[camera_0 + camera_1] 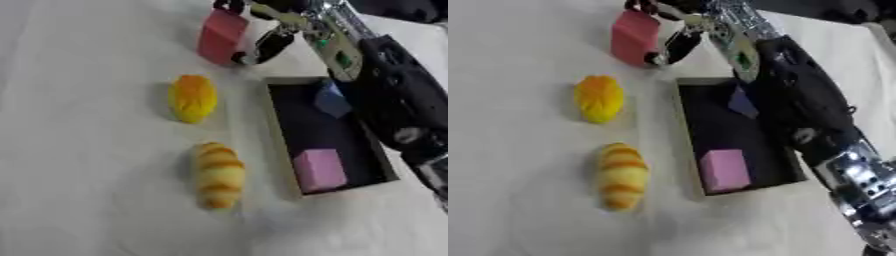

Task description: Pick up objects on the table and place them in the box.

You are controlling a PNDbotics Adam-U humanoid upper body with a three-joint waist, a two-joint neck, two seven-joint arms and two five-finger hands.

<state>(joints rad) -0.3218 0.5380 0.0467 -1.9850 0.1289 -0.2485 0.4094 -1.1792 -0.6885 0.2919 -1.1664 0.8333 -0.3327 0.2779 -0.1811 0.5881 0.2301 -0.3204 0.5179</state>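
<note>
Left eye view showed the right robot hand (262,35) curled round the red block (221,36) at 12 o'clock; it probably needed a lift before carrying toward the box (282,135).

Tabletop (79,165) covered in a pale off-white cloth, faintly creased, filling nearly the whole view, soft even light with weak shadows, a dark strip along the far upper right edge, no walls or floor visible
</note>
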